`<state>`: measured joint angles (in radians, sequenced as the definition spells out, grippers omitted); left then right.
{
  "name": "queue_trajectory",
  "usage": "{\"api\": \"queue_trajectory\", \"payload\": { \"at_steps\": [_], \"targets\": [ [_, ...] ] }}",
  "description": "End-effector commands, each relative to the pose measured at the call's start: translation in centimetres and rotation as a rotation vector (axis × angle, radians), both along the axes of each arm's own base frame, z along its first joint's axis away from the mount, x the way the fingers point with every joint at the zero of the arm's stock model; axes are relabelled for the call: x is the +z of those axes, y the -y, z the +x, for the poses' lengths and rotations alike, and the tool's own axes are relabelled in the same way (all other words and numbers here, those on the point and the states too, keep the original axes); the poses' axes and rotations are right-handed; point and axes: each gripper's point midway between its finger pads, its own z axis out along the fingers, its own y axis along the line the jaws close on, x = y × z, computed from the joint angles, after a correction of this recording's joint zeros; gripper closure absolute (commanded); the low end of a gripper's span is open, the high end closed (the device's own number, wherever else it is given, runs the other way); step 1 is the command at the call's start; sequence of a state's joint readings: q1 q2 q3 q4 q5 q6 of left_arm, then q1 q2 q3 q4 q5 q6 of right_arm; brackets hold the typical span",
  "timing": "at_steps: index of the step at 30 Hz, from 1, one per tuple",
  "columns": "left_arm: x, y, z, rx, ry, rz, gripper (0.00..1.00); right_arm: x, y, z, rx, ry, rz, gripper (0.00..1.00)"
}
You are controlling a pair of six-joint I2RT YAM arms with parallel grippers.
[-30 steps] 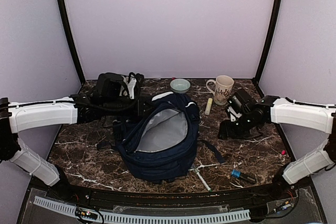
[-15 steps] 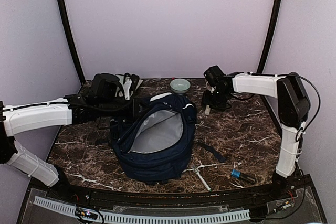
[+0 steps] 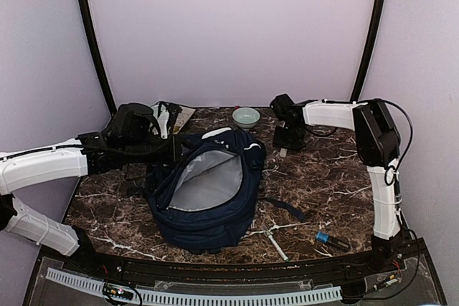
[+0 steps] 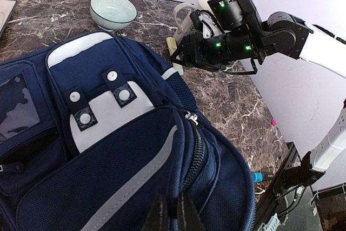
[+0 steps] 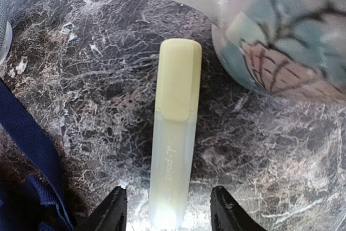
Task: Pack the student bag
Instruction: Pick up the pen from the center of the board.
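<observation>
I see left gripper [image 4: 172, 216] pinching student bag [image 4: 108, 133] rim; right gripper [image 5: 168, 212] spread astride yellow highlighter [image 5: 175, 133] beside mug [image 5: 281, 41].

Blurred mug [image 5: 281, 36], maybe leaf-patterned; student bag [image 4: 135, 150] cropped.

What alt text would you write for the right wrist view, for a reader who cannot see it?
A pale yellow highlighter lies on the dark marble table, untouched, between the fingertips of the open right claw. A leaf-patterned mug stands at upper right; a navy strap of the student bag crosses the lower left.
</observation>
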<state>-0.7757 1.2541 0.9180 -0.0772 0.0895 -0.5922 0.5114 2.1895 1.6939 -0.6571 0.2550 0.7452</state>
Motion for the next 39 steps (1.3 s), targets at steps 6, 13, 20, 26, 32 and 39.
{"api": "queue_trajectory", "payload": {
  "at_steps": [6, 13, 20, 26, 32, 39],
  "targets": [
    [-1.0, -3.4, -0.3, 0.116, -0.028, 0.039, 1.0, -2.5, 0.0, -0.3, 0.007, -0.044, -0.018, 0.63],
    [-1.0, -3.6, -0.4, 0.125, -0.026, 0.032, 1.0, -3.4, -0.1, -2.1, 0.047, -0.077, -0.014, 0.83],
    [-1.1, -3.2, -0.3, 0.119, -0.031, 0.02, 1.0, -4.2, -2.6, -6.1, 0.201, -0.119, 0.01, 0.91],
    [-1.2, -2.5, -0.1, 0.096, -0.038, 0.016, 1.0, -3.3, -5.3, -10.0, 0.31, -0.106, 0.08, 0.92],
    [-1.1, -1.8, 0.0, 0.076, -0.052, 0.012, 1.0, -1.6, -4.6, -11.7, 0.371, -0.062, 0.042, 0.92],
    [-0.8, -1.5, 0.1, 0.073, -0.067, 0.007, 1.0, 0.0, -1.9, -13.7, 0.378, -0.027, -0.009, 0.92]
  ]
}}
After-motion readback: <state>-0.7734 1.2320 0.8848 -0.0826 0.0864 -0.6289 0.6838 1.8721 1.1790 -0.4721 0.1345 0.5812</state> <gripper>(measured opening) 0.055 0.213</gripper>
